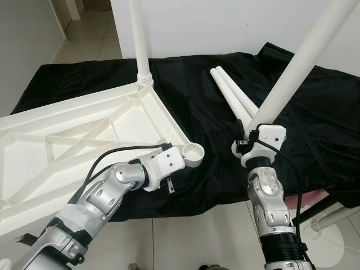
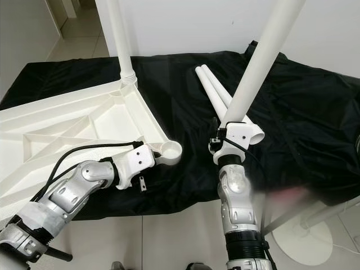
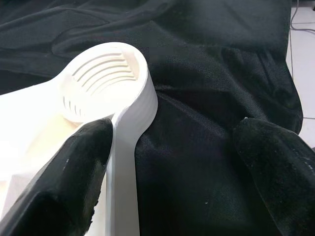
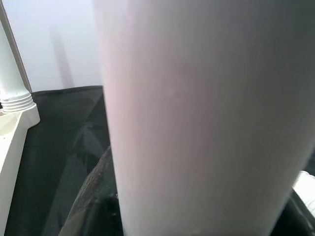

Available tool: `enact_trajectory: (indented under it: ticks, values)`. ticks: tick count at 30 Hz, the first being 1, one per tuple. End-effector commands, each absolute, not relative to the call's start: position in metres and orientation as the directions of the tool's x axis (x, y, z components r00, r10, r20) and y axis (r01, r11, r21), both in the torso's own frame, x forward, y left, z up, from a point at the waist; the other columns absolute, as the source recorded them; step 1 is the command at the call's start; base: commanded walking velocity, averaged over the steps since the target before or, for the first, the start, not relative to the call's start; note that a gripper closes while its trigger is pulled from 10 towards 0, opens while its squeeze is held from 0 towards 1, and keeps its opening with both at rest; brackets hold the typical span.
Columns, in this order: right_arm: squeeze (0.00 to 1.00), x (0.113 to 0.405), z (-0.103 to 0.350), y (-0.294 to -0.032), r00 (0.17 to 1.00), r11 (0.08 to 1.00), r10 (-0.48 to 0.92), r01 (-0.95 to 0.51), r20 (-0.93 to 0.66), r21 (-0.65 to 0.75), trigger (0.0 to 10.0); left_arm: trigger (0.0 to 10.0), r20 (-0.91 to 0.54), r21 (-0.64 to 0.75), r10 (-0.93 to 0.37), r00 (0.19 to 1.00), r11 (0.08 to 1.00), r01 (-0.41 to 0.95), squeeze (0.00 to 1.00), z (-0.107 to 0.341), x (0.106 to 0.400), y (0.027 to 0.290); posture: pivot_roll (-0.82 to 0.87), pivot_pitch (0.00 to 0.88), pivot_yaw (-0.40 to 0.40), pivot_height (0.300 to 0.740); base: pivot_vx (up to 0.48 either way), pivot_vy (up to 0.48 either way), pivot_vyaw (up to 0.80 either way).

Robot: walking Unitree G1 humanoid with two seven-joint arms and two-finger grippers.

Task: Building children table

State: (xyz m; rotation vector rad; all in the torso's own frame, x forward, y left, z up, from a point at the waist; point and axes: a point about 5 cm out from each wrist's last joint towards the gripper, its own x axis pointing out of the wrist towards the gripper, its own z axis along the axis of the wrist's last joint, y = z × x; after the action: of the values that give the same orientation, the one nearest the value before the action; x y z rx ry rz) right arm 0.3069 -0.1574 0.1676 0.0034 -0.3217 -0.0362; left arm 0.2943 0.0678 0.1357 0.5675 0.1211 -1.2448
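The right claw [image 2: 225, 135] is clamped on a tilted table leg [image 2: 260, 56]; the left claw [image 3: 167, 162], fingers apart, straddles the tabletop's corner socket [image 3: 106, 78].

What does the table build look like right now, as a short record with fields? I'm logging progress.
tabletop: white tabletop lies underside up on the black cloth
fitted leg: one leg stands upright in the far corner socket
near socket: empty socket
left gripper: left gripper open, fingers either side of the tabletop's rim by that socket
right gripper: right gripper shut on a tilted leg
spare legs: two legs lying on the cloth
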Motion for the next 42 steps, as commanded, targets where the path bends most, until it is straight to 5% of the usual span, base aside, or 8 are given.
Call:
enact_trajectory:
  ticks: [1,32,42]
  values:
    - [0.00,0.308,0.168,-0.155,0.947,1.000,-0.027,0.028,0.319,0.001,10.0,10.0,-0.458,0.286,-0.864,0.209,0.080,0.955,0.00,0.128,0.288,0.065,-0.11,0.065,0.042,0.740,0.000,0.000,0.00]
    - [0.00,0.307,0.169,-0.159,0.945,0.998,-0.055,0.057,0.323,0.005,10.0,10.0,-0.414,0.256,-0.909,0.050,-0.063,0.965,0.00,0.114,0.258,-0.007,-0.13,0.094,0.060,0.740,0.000,0.000,0.00]
    - [0.00,0.306,0.169,-0.160,0.945,0.999,-0.053,0.054,0.323,0.006,10.0,10.0,-0.388,0.255,-0.904,0.177,0.079,0.964,0.00,0.128,0.289,0.025,-0.12,0.094,0.057,0.740,0.000,0.000,0.00]
